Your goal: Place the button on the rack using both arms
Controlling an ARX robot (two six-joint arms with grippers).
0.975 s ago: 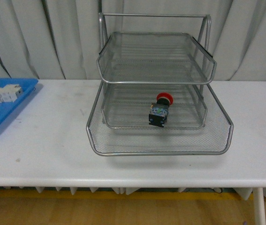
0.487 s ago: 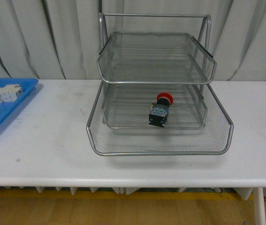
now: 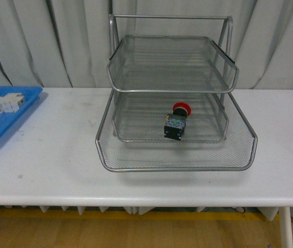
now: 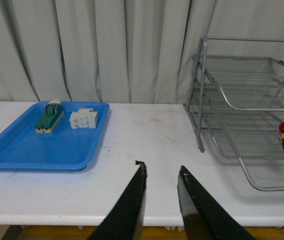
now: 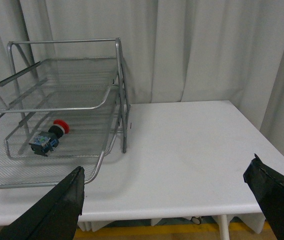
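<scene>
On the middle mesh tray of the rack (image 3: 172, 91), the button (image 3: 176, 122) is lying on its side, red cap pointing toward the back. Off to the left, a blue tray (image 3: 1, 129) is sitting on the white tabletop (image 3: 53, 155). Both hands are hovering empty, the left hand (image 4: 162, 167) with fingers slightly apart, the right hand (image 5: 168, 165) spread wide.

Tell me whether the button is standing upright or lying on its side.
On its side. The button lies in the rack, red cap pointing toward the rack's back rather than up.
</scene>
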